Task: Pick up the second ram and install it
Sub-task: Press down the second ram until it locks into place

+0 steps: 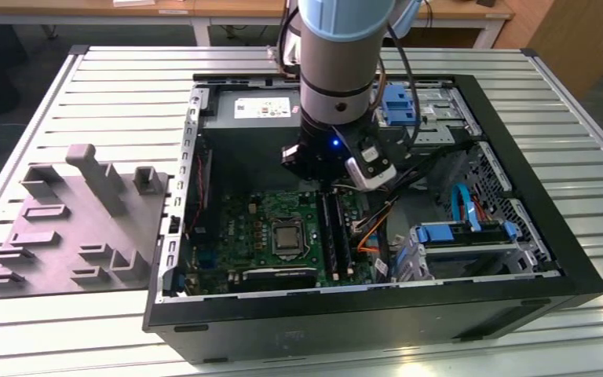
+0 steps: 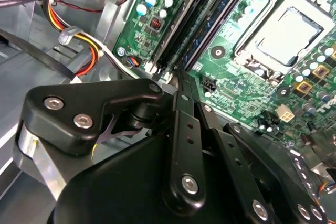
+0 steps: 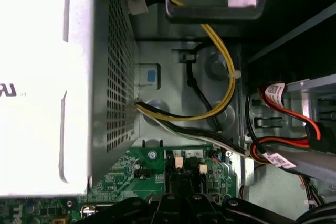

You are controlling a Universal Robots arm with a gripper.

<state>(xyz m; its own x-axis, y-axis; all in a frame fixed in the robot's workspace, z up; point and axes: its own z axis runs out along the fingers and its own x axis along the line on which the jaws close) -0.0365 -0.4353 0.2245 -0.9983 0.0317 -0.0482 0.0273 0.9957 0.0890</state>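
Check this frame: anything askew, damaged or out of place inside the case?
Nothing stands out. The gripper sits low over the motherboard at the end of the long black slots. Cables lie loosely bundled, and the grey fixture rests flat beside the case.

The exterior view is evenly and fairly brightly lit from above; the ribbed metal desk (image 1: pixel 92 86) shines pale, while the inside of the computer case (image 1: pixel 553 259) sits in shade and its near wall is almost black. A small blue light glows on the arm (image 1: pixel 333 144). In the first wrist view the power supply box (image 3: pixel 37 82) is blown out to white glare. In the second wrist view the motherboard (image 2: pixel 236 51) is bright and sharp, and the black hand (image 2: pixel 181 145) up close looks soft.
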